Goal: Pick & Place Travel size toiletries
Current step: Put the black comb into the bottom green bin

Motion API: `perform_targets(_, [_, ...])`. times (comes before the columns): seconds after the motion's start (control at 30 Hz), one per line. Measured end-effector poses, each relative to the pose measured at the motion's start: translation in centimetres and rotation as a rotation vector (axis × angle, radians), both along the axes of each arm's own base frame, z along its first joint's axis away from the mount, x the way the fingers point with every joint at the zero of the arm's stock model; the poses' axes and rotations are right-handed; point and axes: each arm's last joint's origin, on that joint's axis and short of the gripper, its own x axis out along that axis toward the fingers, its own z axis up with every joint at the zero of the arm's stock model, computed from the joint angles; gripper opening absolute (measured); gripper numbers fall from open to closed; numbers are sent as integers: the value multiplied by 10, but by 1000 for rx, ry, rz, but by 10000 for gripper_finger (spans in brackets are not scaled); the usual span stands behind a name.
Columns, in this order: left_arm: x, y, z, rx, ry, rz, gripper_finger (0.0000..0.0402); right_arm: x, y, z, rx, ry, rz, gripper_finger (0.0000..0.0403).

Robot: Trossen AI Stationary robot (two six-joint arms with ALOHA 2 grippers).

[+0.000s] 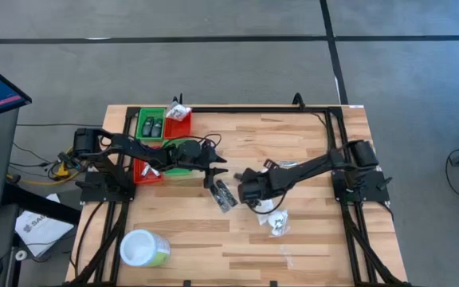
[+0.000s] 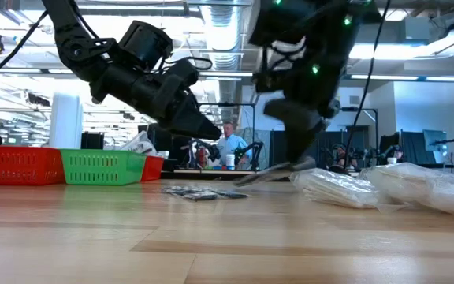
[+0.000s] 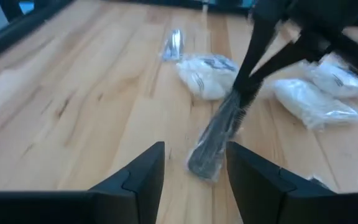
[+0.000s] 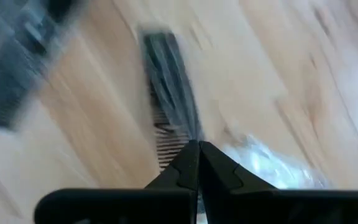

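A dark comb-like item in a clear wrapper lies slanted near the table's middle; it also shows in the high view. My right gripper is shut on one end of it. My left gripper is open and empty, just short of the item's other end, with nothing between its fingers. White crinkly packets and a slim silver tube lie flat on the table beyond. My right gripper pinches the wrapped item's end between its two fingertips, which come from above, slanting down from the table's right. The item tilts down from the fingers; its other end is low at the table, touching or not I cannot tell.
Red and green bins stand at the far left, behind my left arm. A green tub with a white lid stands near the front left. White packets lie under and in front of my right arm. People sit beyond the table.
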Motion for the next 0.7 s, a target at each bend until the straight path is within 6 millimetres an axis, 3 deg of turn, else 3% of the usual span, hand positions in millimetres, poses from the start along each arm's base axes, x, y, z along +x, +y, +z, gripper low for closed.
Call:
perform_targets(0.4, [-2,-6,-4,-61,7,-27,163,-7,-3,42,-62,-118,49,0])
perform_targets(0.7, [0,-15,-4,-12,6,-84,163,-3,1,24,0,-48,89,1])
